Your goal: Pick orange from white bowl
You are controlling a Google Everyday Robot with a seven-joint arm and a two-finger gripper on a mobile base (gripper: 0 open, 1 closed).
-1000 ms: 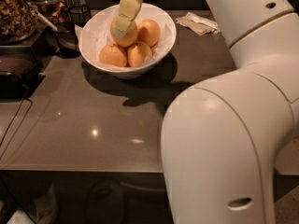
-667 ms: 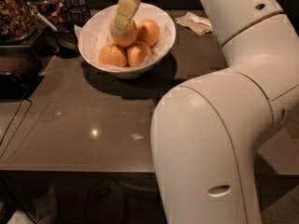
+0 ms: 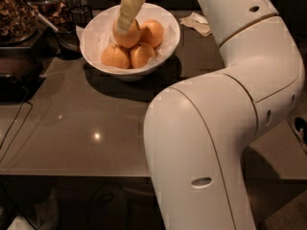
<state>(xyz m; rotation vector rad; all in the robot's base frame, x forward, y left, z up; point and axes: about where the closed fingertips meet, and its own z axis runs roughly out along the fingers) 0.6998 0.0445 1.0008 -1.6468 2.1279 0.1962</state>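
The white bowl stands at the back of the dark table and holds several oranges on a white paper lining. My gripper reaches down from the top edge toward the bowl and hovers open above the orange, which lies at the back left on top of the others. Three more orange fruits lie around it: one to the right, one at the front left and one at the front. The gripper hides part of the orange.
My big white arm fills the right half of the view. A crumpled napkin lies right of the bowl. Dark containers with food and a black holder stand at the back left. A cable runs over the table's left edge.
The arm's elbow has swung left, uncovering some of the table's right side. The gripper stays at the same fruit in the bowl.
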